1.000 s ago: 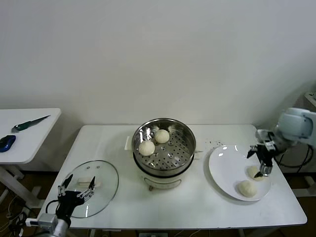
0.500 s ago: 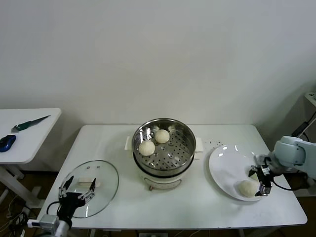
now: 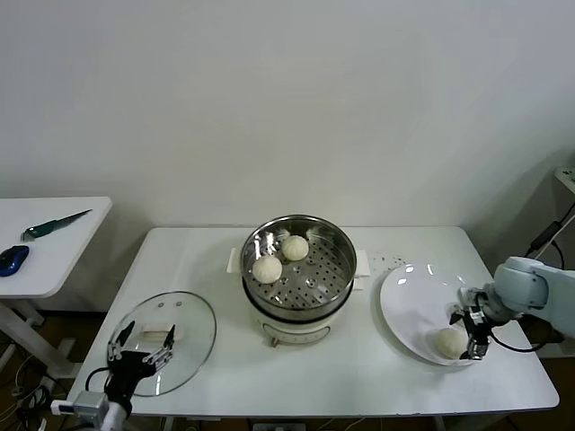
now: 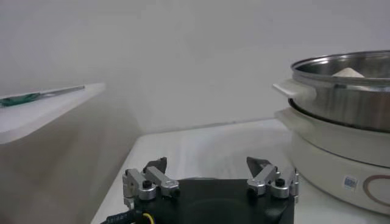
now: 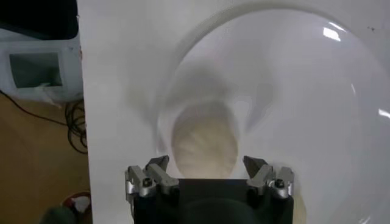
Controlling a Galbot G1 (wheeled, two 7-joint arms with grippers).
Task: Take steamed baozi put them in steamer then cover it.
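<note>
The steamer (image 3: 316,280) stands mid-table on its cream pot base (image 3: 292,330), with two steamed baozi (image 3: 267,268) (image 3: 295,247) inside. On the white plate (image 3: 411,303) at the right, one baozi (image 3: 448,342) shows beside my right gripper (image 3: 473,330). My right gripper (image 5: 206,163) is low over the plate (image 5: 292,91) and open. A baozi (image 5: 204,145) lies just ahead between its fingertips, untouched. The cover (image 3: 180,355), a glass lid, lies flat at the front left. My left gripper (image 3: 139,346) hangs open and empty at the lid's near edge. In the left wrist view my left gripper (image 4: 207,167) faces the wall, with the steamer (image 4: 341,85) off to the right.
A side table (image 3: 63,260) at the far left carries a blue mouse (image 3: 11,259) and a green-handled knife (image 3: 54,223). The plate sits close to the table's right and front edges. A white box (image 5: 36,67) and cables lie on the floor beyond that edge.
My right gripper has come down from above the plate to just over it, toward the front edge, now straddling a baozi. The left arm has barely shifted.
</note>
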